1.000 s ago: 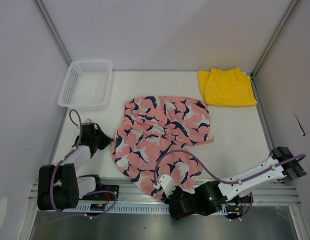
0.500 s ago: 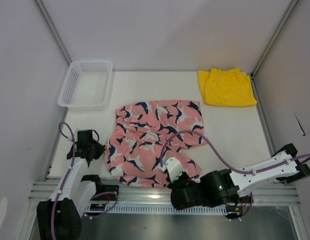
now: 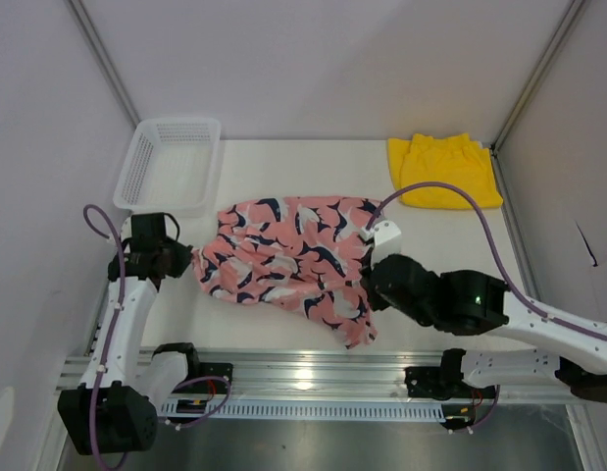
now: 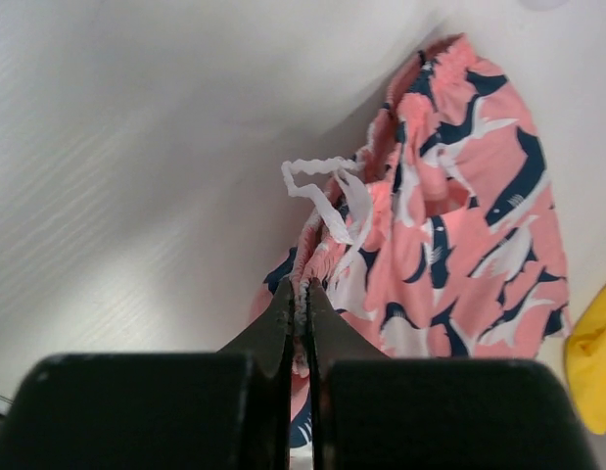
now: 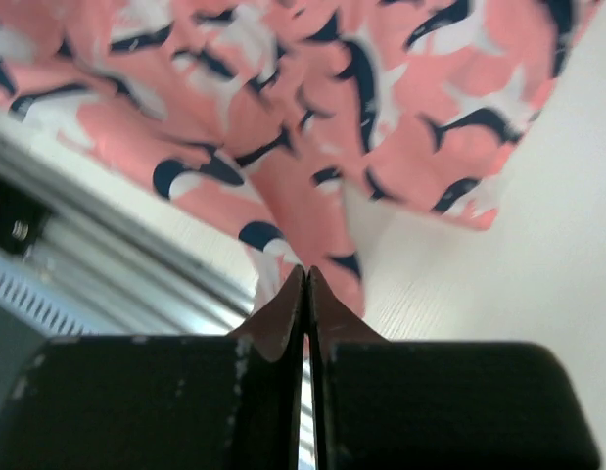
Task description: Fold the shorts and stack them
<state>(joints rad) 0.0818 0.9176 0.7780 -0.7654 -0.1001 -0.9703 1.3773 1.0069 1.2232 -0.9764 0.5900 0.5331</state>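
Left pincer (image 4: 301,294) and right pincer (image 5: 304,284) pinching pink shorts (image 3: 283,257), carried farther back than before

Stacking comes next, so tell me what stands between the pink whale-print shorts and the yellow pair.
Nothing on the table does: only bare white tabletop separates the pink shorts from the yellow shorts. The right arm's purple cable arcs above the yellow pair's near edge. The white mesh basket sits far left.

Bright, even, diffuse light fills the white-walled enclosure (image 3: 332,69); shadows lie soft and faint; glare streaks the near ribbed silver metal rail (image 3: 303,372); both wrist views show their close black fingers (image 4: 273,331) out of focus.
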